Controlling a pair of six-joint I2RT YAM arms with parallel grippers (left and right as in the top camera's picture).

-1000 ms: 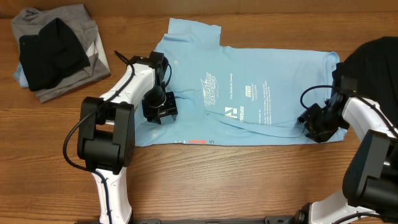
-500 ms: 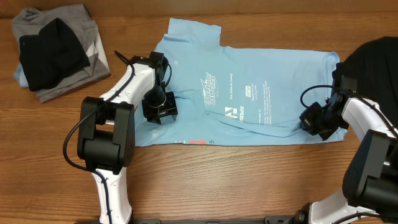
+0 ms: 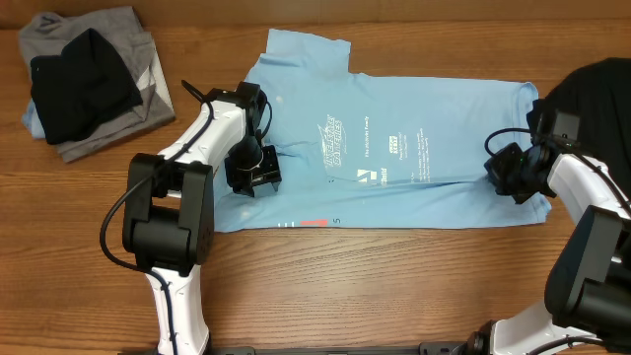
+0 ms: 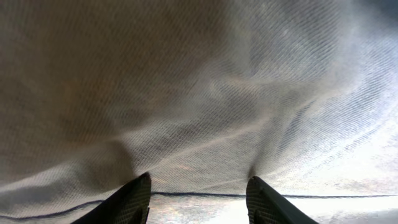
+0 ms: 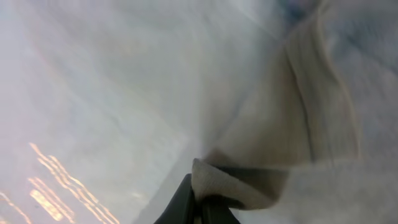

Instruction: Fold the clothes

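The light blue T-shirt [image 3: 394, 148] lies spread flat across the middle of the table, its print facing up. My left gripper [image 3: 258, 180] presses down on its left part near the sleeve. In the left wrist view the jaws [image 4: 199, 202] stand apart, with blue cloth [image 4: 199, 93] and a dark seam line across the gap. My right gripper [image 3: 501, 173] is at the shirt's right end. In the right wrist view its jaws [image 5: 200, 202] are shut on a pinched fold of the shirt's edge [image 5: 261, 162].
A pile of folded grey and black shirts [image 3: 89, 79] sits at the back left corner. A plain black shirt [image 3: 592, 99] lies bunched at the right edge, just behind my right arm. Bare wooden table [image 3: 394, 286] runs along the front.
The right gripper has shut on the shirt's right edge and moved toward the back of the table, while the front right corner has stayed about where it was. The left gripper has not moved.
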